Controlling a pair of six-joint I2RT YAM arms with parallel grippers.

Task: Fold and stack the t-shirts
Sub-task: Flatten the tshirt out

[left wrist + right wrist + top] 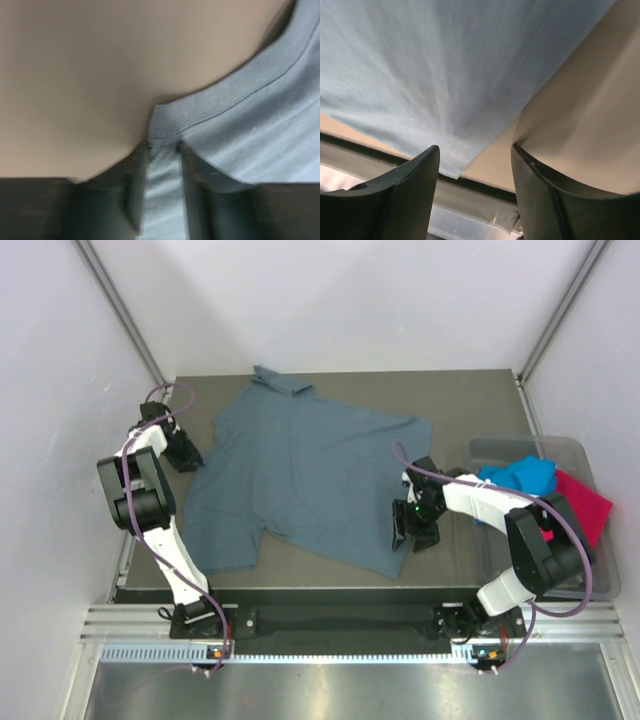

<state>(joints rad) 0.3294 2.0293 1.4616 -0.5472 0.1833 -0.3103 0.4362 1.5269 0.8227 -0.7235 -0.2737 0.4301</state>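
No writing, label, brand, number or sign can be read in any view, whether on the slate shirt [310,480], the tub [520,443] or the table [470,410].

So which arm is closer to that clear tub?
Right. The right gripper is at the edge of the slate-blue t-shirt nearest the tub; the left gripper is at its far side.

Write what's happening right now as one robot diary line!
left gripper: closing on blue shirt hem | right gripper: open over shirt corner | turquoise shirt, pink shirt: in tub
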